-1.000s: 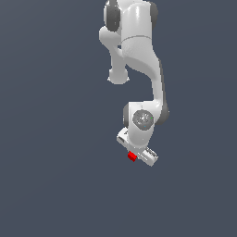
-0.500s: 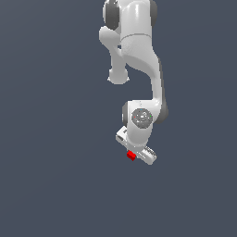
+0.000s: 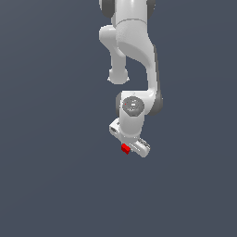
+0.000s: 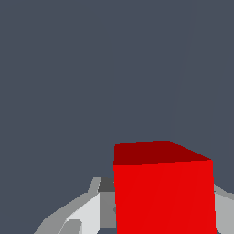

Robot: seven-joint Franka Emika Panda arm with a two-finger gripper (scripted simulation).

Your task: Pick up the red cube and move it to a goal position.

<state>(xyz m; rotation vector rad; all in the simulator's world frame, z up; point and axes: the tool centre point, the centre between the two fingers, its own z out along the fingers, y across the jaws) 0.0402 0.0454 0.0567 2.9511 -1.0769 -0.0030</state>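
Since the fingers (image 4: pixel 87 215) look closed on the cube (image 3: pixel 125 149), which sits tucked under the gripper (image 3: pixel 130 144) and clear of the counter (image 3: pixel 46 185), the pickup seems done, leaving only the carry to a goal I can't see marked.

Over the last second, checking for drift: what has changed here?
The arm has moved a little. The gripper and the red cube at it have shifted up and to the left in the exterior view, and the arm's pose has changed slightly. In the wrist view the cube sits between the fingers.
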